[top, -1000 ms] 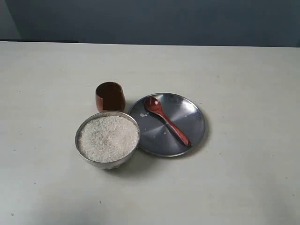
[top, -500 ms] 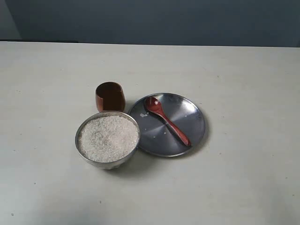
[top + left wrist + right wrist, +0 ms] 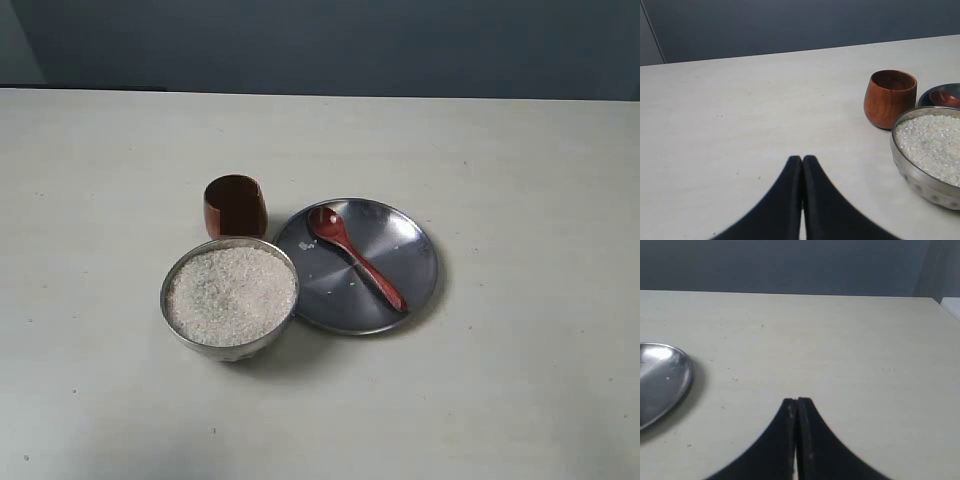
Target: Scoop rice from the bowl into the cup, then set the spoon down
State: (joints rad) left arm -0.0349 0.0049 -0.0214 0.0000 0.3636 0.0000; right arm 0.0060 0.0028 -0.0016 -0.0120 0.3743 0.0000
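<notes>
The silver bowl (image 3: 230,345) stands at the table's middle, filled with white rice (image 3: 231,294). Just behind it is the reddish-brown wooden cup (image 3: 235,206). The dark red wooden spoon (image 3: 356,257) lies on a flat silver plate (image 3: 410,250) to the bowl's right, head toward the cup. Neither gripper shows in the exterior view. In the left wrist view my left gripper (image 3: 802,159) is shut and empty over bare table, with the cup (image 3: 889,98), the bowl (image 3: 920,177) and its rice (image 3: 935,145) off to one side. My right gripper (image 3: 797,401) is shut and empty too, apart from the plate (image 3: 660,382).
The table (image 3: 520,380) is pale and broad, with a dark wall behind its far edge. No stray rice grains lie on the plate near the spoon.
</notes>
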